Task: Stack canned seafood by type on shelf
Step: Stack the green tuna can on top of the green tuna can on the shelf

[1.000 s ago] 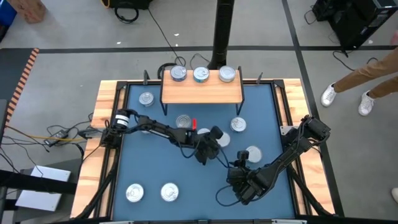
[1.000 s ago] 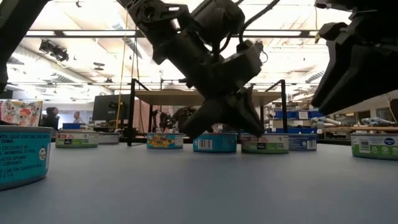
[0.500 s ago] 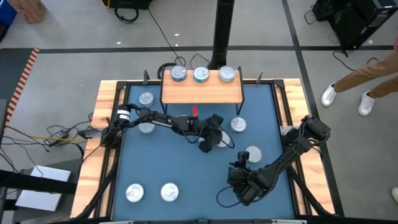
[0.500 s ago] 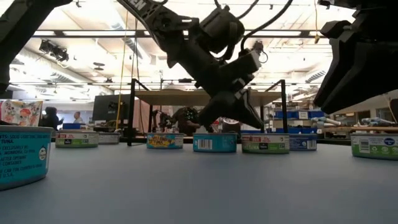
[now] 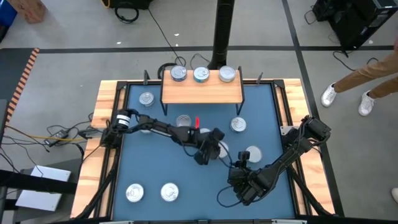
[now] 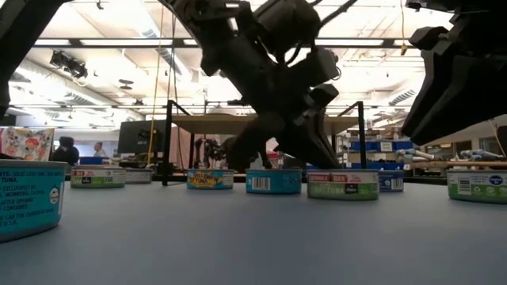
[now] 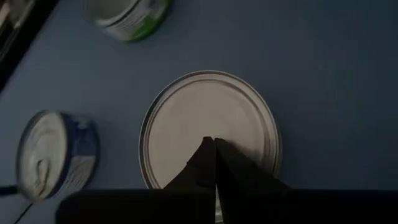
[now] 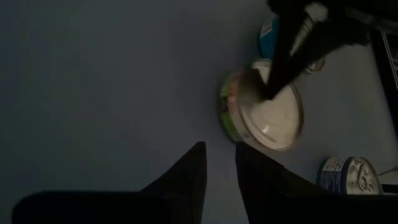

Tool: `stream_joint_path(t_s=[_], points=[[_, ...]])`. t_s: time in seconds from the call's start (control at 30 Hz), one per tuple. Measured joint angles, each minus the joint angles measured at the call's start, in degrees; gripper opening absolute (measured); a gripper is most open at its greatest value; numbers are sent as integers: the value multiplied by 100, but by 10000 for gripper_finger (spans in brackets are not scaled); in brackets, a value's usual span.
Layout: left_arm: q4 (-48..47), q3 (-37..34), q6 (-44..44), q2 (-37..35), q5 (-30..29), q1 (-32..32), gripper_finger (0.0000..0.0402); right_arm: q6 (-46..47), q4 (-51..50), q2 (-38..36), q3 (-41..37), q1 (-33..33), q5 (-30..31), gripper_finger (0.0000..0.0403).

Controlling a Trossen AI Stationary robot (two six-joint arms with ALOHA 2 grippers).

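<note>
The tins of canned seafood lie scattered on the blue mat (image 5: 155,162). Three more stand along the far edge of the light-wood shelf (image 5: 202,93). My left gripper (image 5: 213,151) is shut, its tips on top of one silver-topped tin (image 7: 211,127) with a green and red side label (image 6: 342,184) near the mat's middle. My right gripper (image 8: 221,163) hangs open over bare mat near that tin, toward the near right, with nothing between its fingers. My left gripper has its shut fingertips (image 7: 214,149) on the tin's flat lid (image 7: 205,118), close to the lid's middle. The fingers come slanting down from above and from the table's left (image 8: 273,81). The tin stands flat on the mat.
Loose tins lie at the near left (image 5: 135,193) (image 5: 170,191), by the shelf's left leg (image 5: 146,98), under the shelf's front (image 5: 183,121), and right of centre (image 5: 238,124) (image 5: 253,154). A person's legs (image 5: 367,81) show beyond the table's right side.
My left gripper swung up and toward the far edge, then came back toward the near edge and down onto the tin. That tin has slid a little toward the near edge. My right arm has kept still.
</note>
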Motion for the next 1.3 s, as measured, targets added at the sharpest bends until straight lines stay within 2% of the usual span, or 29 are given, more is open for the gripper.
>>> stream_joint_path(t_s=[0.33, 0.53, 0.63, 0.7, 0.8, 1.1, 1.3], points=[[-801, -15, -363, -214, 37, -423, 1, 23, 36, 0, -1, 22, -21, 94], [-1315, -151, -865, -643, 499, -472, 0, 26, 45, 0, -1, 24, -22, 95], [-1302, -345, -904, -792, 428, -587, 1, 23, 55, 0, -1, 24, -21, 95], [-1229, -452, -902, -810, 123, -719, 7, 23, 61, 0, -1, 24, -23, 97], [-1117, -549, -852, -832, -431, -914, 28, 17, 65, 0, -2, 24, -21, 97], [-890, -575, -777, -834, -763, -1284, 120, -9, 111, 0, -3, 24, -21, 97], [-1249, -581, -792, -999, -1078, -1409, 152, -45, 110, 0, -5, 21, -21, 96]])
